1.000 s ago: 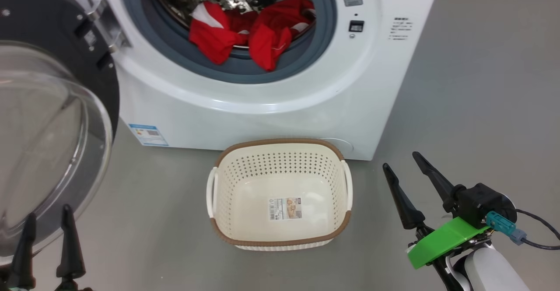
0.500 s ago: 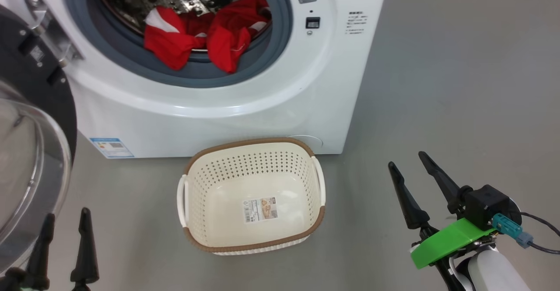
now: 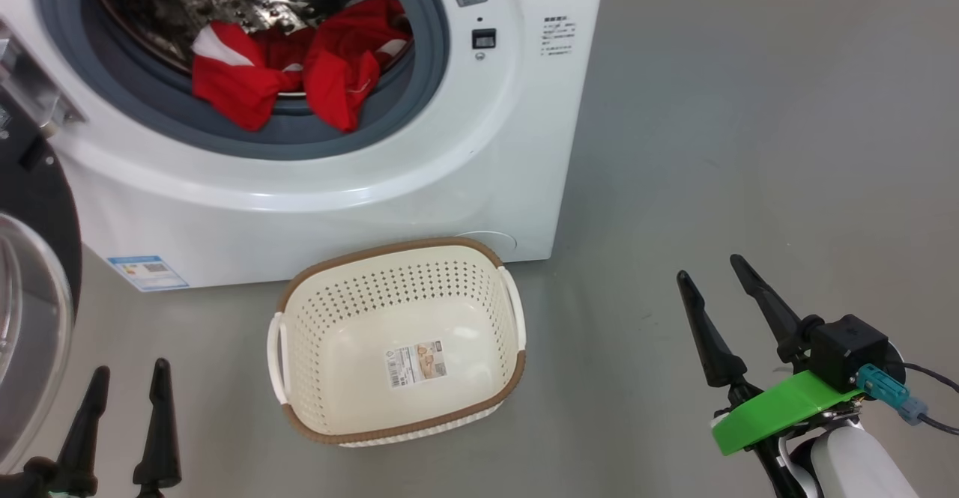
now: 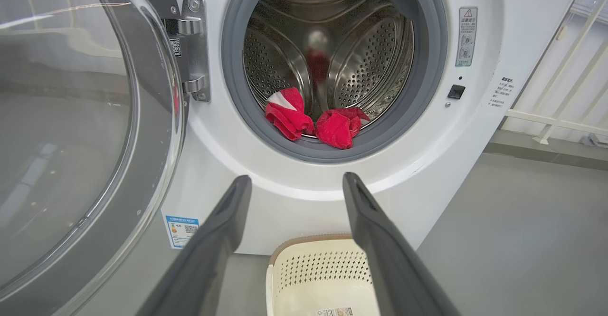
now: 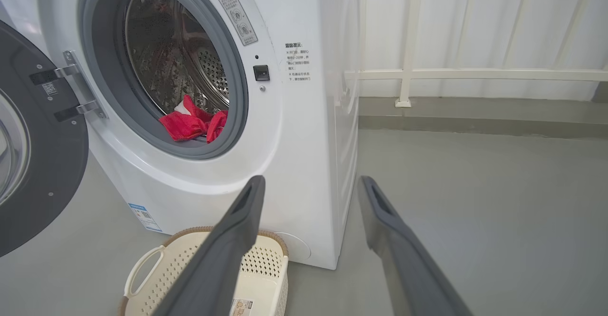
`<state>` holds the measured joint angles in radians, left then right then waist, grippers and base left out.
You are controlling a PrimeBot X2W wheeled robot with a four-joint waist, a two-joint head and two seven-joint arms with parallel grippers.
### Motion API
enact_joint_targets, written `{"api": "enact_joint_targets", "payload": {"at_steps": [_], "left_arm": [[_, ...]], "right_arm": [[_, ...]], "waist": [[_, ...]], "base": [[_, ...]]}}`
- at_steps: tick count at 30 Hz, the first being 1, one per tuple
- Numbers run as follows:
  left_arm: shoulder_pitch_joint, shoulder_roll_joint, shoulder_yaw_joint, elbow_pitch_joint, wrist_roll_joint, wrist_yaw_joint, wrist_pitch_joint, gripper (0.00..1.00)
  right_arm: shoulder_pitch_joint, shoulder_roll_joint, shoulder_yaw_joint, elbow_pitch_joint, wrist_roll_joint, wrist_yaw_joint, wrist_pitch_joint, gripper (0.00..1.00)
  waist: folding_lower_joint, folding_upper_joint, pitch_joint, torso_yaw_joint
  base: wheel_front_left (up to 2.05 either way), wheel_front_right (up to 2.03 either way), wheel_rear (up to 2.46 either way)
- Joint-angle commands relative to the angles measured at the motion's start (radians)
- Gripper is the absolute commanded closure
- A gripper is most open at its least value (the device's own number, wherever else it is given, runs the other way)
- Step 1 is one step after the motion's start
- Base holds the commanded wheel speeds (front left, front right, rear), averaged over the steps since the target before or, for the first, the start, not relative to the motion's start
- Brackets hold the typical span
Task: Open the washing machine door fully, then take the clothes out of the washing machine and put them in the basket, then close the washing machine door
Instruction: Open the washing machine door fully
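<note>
Door stage: the washing machine door (image 4: pixel 71 140) stands swung wide to the left, so this step appears complete. The step in hand is judged to be unloading.

Clothes (image 3: pixel 300 71): two bright red bunches with white patches lie at the near lip of the drum (image 4: pixel 332 45), their lower folds hanging over the grey seal (image 3: pixel 300 135). They look soft and loosely crumpled.

Basket (image 3: pixel 389 247): on the floor just in front of the washing machine (image 3: pixel 374 206), holding nothing but a label.

Left gripper (image 3: pixel 130 367): low at the near left, beside the door glass, fingers spread fully, nothing held. Right gripper (image 3: pixel 710 266): near right, well apart from the machine, fingers spread fully, nothing held.

Next move, in my judgement: one arm must reach up and forward into the opening and pinch a hanging fold. Risk: catching the seal with the cloth.
</note>
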<state>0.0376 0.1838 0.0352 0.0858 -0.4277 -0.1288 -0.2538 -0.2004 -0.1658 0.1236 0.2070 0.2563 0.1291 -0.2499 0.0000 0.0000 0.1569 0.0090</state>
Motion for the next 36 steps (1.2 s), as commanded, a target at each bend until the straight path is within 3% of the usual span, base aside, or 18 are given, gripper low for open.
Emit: {"api": "enact_joint_targets", "payload": {"at_steps": [1, 15, 36], "left_arm": [[-0.013, 0.029, 0.031, -0.029, -0.009, -0.002, -0.008, 0.0], [-0.017, 0.043, 0.025, -0.033, -0.009, -0.002, -0.008, 0.0], [-0.029, 0.041, 0.029, -0.033, 0.005, -0.002, -0.008, 0.0]], "right_arm": [[0.014, 0.002, 0.014, -0.03, -0.005, 0.002, -0.012, 0.0], [0.031, 0.012, -0.019, -0.044, -0.008, 0.002, -0.012, 0.0], [0.025, 0.016, -0.025, -0.044, -0.015, 0.002, -0.012, 0.0]], "waist": [[0.0, 0.0, -0.001, -0.014], [0.0, 0.0, 0.007, -0.047], [0.0, 0.0, 0.012, -0.04]], "base": [[0.0, 0.0, 0.0], [0.0, 0.0, 0.0], [0.0, 0.0, 0.0]]}}
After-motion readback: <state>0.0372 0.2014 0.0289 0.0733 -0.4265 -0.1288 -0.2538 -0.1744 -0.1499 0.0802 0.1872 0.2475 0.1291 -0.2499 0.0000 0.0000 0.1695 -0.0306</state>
